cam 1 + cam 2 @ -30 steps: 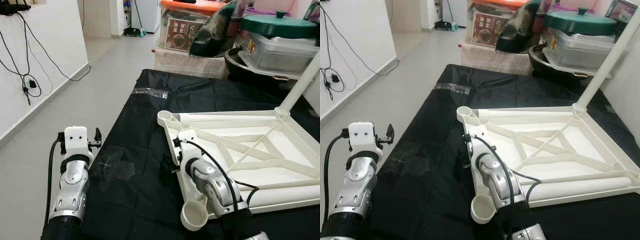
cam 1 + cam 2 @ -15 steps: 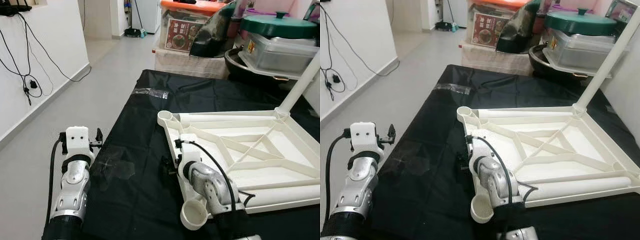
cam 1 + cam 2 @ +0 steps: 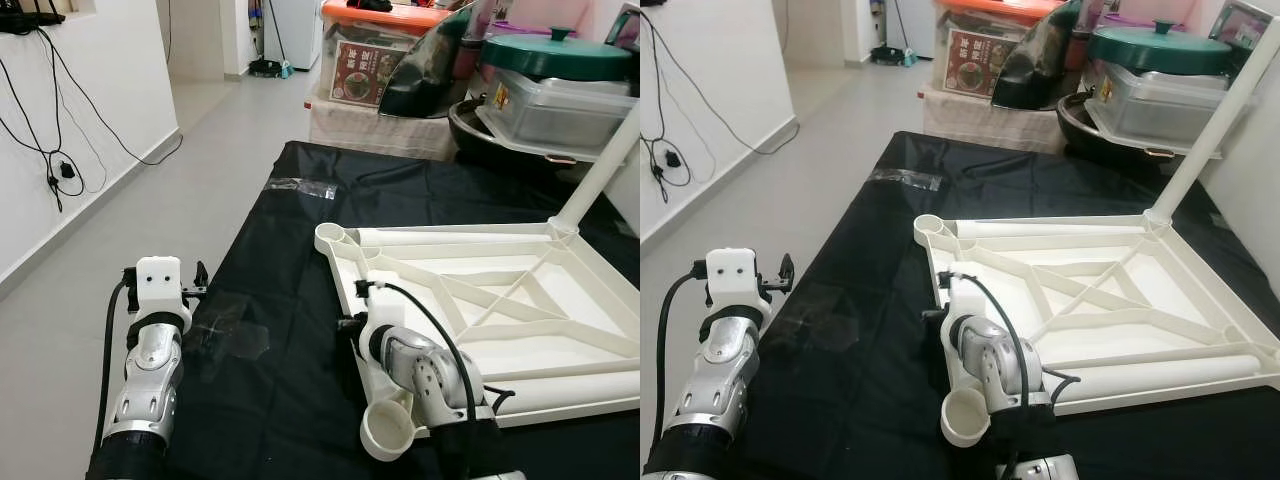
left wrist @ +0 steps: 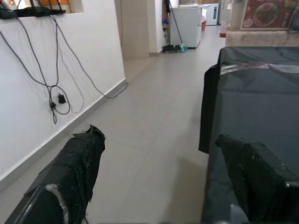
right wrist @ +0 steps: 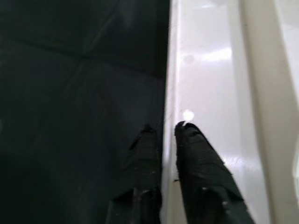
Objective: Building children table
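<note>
A white plastic children's table (image 3: 440, 232) lies upside down on a black cloth (image 3: 280, 300). One white leg (image 3: 600, 175) stands in its far right corner. A loose leg (image 3: 570, 388) lies along its near edge. Open sockets show at the near left corner (image 3: 388, 430) and the far left corner (image 3: 333, 235). My right gripper (image 5: 164, 129) points down at the table's left rim (image 5: 170, 70), shut on it with one finger on each side. My left gripper (image 4: 159, 137) is open and holds nothing, level with the cloth's left edge and aimed along the floor.
Behind the cloth stand a green-lidded pot (image 3: 555, 50), a clear bin (image 3: 555, 105) and an orange-lidded box (image 3: 375, 60). Grey floor (image 3: 150, 200) runs along the left, by a white wall with hanging cables (image 3: 60, 165). Clear tape (image 3: 300, 185) marks the cloth.
My right wrist has tipped down and shifted slightly at the table's left rim. The left arm has moved slightly nearer.
</note>
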Motion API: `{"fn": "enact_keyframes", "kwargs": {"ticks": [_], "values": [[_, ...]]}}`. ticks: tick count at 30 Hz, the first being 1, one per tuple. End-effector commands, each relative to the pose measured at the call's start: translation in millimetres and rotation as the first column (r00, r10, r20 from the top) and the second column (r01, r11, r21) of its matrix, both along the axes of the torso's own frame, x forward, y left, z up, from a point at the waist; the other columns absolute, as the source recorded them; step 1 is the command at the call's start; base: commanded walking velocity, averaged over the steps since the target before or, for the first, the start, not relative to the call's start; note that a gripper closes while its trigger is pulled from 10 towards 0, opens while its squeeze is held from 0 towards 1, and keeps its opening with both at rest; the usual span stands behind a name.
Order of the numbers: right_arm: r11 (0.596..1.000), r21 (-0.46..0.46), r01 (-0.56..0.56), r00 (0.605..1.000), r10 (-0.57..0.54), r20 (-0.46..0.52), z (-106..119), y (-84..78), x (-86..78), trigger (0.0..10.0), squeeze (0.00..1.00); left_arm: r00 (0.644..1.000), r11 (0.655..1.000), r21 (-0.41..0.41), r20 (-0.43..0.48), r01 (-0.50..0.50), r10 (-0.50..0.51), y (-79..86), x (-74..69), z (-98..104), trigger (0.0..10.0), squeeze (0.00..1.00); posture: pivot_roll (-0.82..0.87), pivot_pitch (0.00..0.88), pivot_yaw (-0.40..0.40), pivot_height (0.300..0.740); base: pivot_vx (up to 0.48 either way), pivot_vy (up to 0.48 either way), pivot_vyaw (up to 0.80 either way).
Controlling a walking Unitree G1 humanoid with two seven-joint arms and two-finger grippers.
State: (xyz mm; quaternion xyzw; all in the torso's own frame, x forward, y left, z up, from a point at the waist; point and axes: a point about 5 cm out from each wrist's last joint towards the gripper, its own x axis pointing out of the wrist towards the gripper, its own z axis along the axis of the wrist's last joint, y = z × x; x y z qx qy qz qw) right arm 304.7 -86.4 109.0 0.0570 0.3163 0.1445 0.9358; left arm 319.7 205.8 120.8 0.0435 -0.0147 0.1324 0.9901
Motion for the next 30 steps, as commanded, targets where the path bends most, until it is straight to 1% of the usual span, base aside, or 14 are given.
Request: {"fn": "enact_keyframes", "kwargs": {"ticks": [1,7,11,14,17,19,20,22,24,26,27,28,29,30], "values": [[0.999,-0.017,-0.05,0.993,0.047,-0.11,-16,-0.7,-10.4,0.0,0.0,1.0,1.0,0.009,-0.007,0.006,-0.006,-3.6,1.3,-3,10.0,0.0,0.04,0.0,-0.122,0.74,0.0,0.0,0.0],[0.993,-0.067,-0.1,0.979,0.087,-0.183,-21,-19.2,-17.6,0.0,0.0,1.0,1.0,0.012,-0.008,0.01,-0.01,-4.5,3.1,-3,10.0,0.0,0.03,0.0,-0.132,0.74,0.0,0.0,0.0],[0.994,-0.028,-0.109,0.96,0.098,-0.264,-23,-28.9,-27.2,0.0,0.0,1.0,1.0,0.008,-0.014,0.01,-0.01,-5.7,2.6,-5,10.0,0.0,0.02,0.0,-0.144,0.74,0.0,0.0,0.0],[0.993,0.003,-0.121,0.952,0.117,-0.284,-24,-31.1,-32.4,0.0,0.0,1.0,1.0,0.004,-0.02,0.013,-0.012,-7.8,1.2,-8,10.0,0.0,0.02,0.0,-0.146,0.74,0.0,0.0,0.0],[0.987,0.024,-0.157,0.942,0.157,-0.297,-25,-34.4,-37.5,0.0,0.0,1.0,1.0,0.003,-0.023,0.018,-0.018,-9.3,0.5,-9,10.0,0.0,0.02,0.0,-0.146,0.74,0.0,0.0,0.0],[0.955,0.037,-0.293,0.91,0.29,-0.297,-22,-39.8,-47.9,0.0,0.0,0.999,1.0,0.006,-0.026,0.022,-0.022,-8.8,0.9,-9,10.0,0.0,0.02,0.0,-0.148,0.74,0.0,0.0,0.0],[0.955,0.037,-0.293,0.91,0.29,-0.297,-22,-39.8,-47.9,0.0,0.0,0.999,1.0,0.006,-0.026,0.022,-0.022,-8.8,0.9,-9,10.0,0.0,0.02,0.0,-0.148,0.74,0.0,0.0,0.0],[0.907,0.045,-0.419,0.86,0.412,-0.302,-19,-45.5,-59.3,0.0,0.0,0.999,1.0,0.007,-0.027,0.024,-0.024,-7.8,1.7,-9,10.0,0.0,0.01,0.0,-0.148,0.74,0.0,0.0,0.0],[0.822,-0.005,-0.57,0.79,0.546,-0.28,-14,-56.0,-71.1,0.0,0.0,0.999,1.0,0.006,-0.028,0.025,-0.024,-7.9,2.8,-9,10.0,0.0,0.01,0.0,-0.147,0.74,0.0,0.0,0.0],[0.822,-0.005,-0.57,0.79,0.546,-0.28,-14,-56.0,-71.1,0.0,0.0,0.999,1.0,0.006,-0.028,0.025,-0.024,-7.9,2.8,-9,10.0,0.0,0.01,0.0,-0.147,0.74,0.0,0.0,0.0],[0.766,-0.039,-0.642,0.744,0.609,-0.277,-13,-62.1,-77.9,0.0,0.0,0.999,1.0,0.004,-0.029,0.026,-0.026,-8.6,3.1,-9,10.0,0.0,0.01,0.0,-0.145,0.74,0.0,0.0,0.0],[0.67,-0.135,-0.73,0.677,0.68,-0.282,-14,-74.2,-85.3,0.0,0.0,0.999,1.0,0.002,-0.031,0.03,-0.03,-10.3,3.2,-9,10.0,0.0,0.01,0.0,-0.143,0.74,0.0,0.0,0.0],[0.588,-0.19,-0.786,0.617,0.724,-0.308,-16,-83.0,-91.6,0.0,0.0,0.999,0.999,0.0,-0.032,0.034,-0.034,-11.6,3.3,-10,10.0,0.0,0.01,0.0,-0.143,0.74,0.0,0.0,0.0],[0.588,-0.19,-0.786,0.617,0.724,-0.308,-16,-83.0,-91.6,0.0,0.0,0.999,0.999,0.0,-0.032,0.034,-0.034,-11.6,3.3,-10,10.0,0.0,0.01,0.0,-0.143,0.74,0.0,0.0,0.0]]}}
